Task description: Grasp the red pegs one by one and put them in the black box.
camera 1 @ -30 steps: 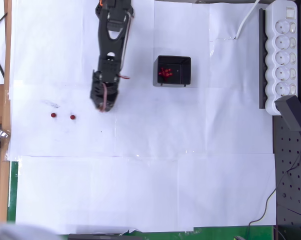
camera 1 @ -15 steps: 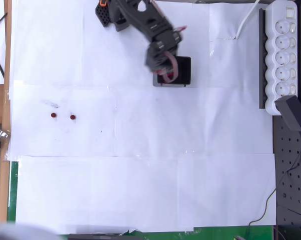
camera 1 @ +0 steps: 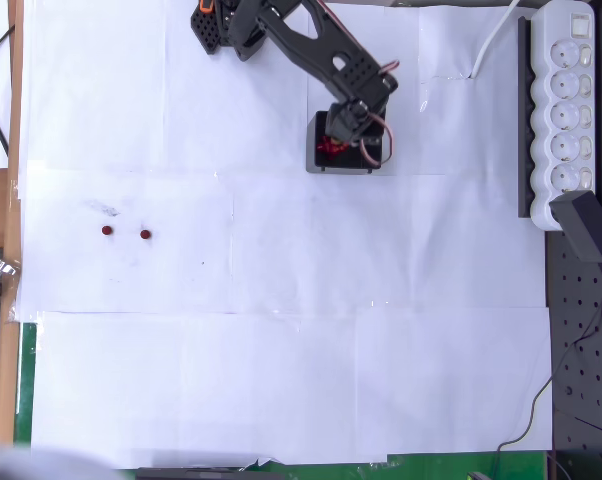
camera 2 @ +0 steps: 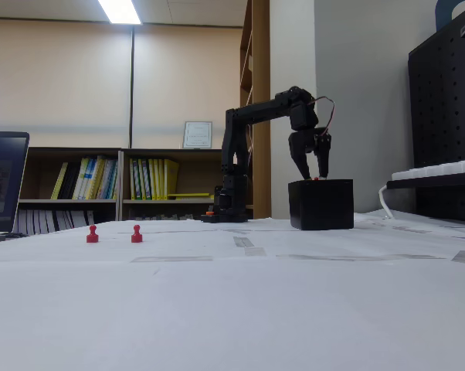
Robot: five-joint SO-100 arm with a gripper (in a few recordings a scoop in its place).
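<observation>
The black box point(camera 1: 373, 160) point(camera 2: 321, 205) stands on the white paper at the upper middle, with several red pegs point(camera 1: 327, 148) lying inside it. My gripper point(camera 1: 353, 128) point(camera 2: 314, 176) hangs straight over the box, its fingertips just above the rim. A small red peg point(camera 2: 316, 178) shows between the tips, which pinch it while the fingers stand apart higher up. Two more red pegs point(camera 1: 106, 230) point(camera 1: 145, 234) stand upright on the paper far to the left, also seen in the fixed view point(camera 2: 92, 234) point(camera 2: 137, 233).
A white power strip point(camera 1: 566, 110) and a black plug adapter point(camera 1: 586, 225) lie along the right edge. The arm's base point(camera 1: 216, 22) is at the top. A laptop point(camera 2: 1, 182) stands at the left in the fixed view.
The arm swung right from near the two loose pegs to above the black box. The two pegs on the paper have not moved.
</observation>
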